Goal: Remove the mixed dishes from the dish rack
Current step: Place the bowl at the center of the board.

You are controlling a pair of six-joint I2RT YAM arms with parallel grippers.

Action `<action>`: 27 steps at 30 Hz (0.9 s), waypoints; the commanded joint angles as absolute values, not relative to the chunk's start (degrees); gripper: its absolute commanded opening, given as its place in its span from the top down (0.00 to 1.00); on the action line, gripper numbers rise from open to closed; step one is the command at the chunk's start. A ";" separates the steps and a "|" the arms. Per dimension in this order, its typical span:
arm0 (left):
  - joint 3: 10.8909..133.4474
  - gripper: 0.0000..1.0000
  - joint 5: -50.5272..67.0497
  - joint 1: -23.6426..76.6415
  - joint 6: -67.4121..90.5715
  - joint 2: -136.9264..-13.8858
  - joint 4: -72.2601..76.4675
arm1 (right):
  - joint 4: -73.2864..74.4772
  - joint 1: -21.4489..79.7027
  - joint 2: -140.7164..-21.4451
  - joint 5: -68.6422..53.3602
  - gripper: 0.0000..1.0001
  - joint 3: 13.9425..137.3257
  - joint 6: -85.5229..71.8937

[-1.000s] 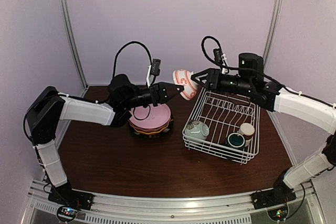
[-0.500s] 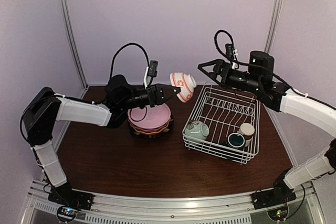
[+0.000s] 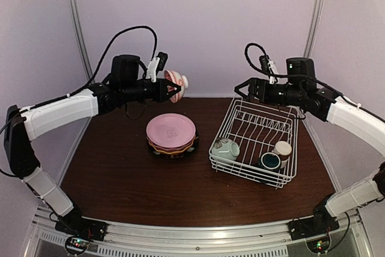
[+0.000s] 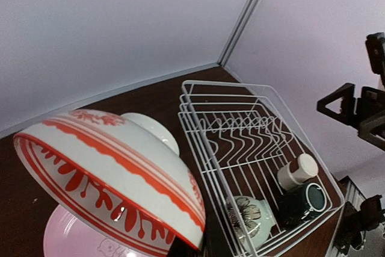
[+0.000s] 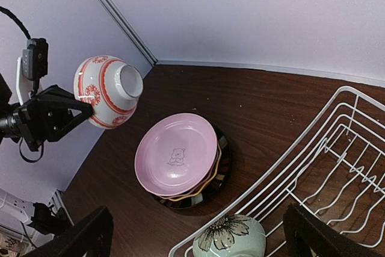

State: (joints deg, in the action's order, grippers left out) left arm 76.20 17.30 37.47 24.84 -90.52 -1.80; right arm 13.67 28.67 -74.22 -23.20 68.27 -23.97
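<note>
The left arm stretches out level, its left gripper (image 3: pixel 169 87) clamped on the tilted red-patterned bowl (image 3: pixel 177 80) held in the air well left of the dish rack (image 3: pixel 258 127), while the right gripper (image 3: pixel 239 91) hovers above the rack's far left corner, fingers spread wide.

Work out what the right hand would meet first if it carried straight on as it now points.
Probably nothing close: the right hand aims left, seemingly passing the far side of the red-patterned bowl in the left hand, toward the side wall. Depth is unclear.
</note>
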 commanded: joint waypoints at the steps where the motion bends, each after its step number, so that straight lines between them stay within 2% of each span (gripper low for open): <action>1: 81.81 1.00 2.08 33.12 18.74 -89.87 -22.92 | 23.85 28.49 -74.71 -20.35 0.00 70.44 -16.41; 9: 80.85 1.00 1.01 24.64 19.78 -91.49 -30.67 | 32.20 30.84 -77.85 -17.80 0.00 69.92 -11.27; 17: 81.95 1.00 1.93 23.21 18.01 -95.79 -32.78 | 38.17 35.52 -81.74 -9.35 0.00 68.36 -7.02; 27: 90.87 1.00 -7.76 22.99 12.70 -105.70 -43.90 | 38.53 37.52 -86.49 -6.49 0.00 68.03 -6.69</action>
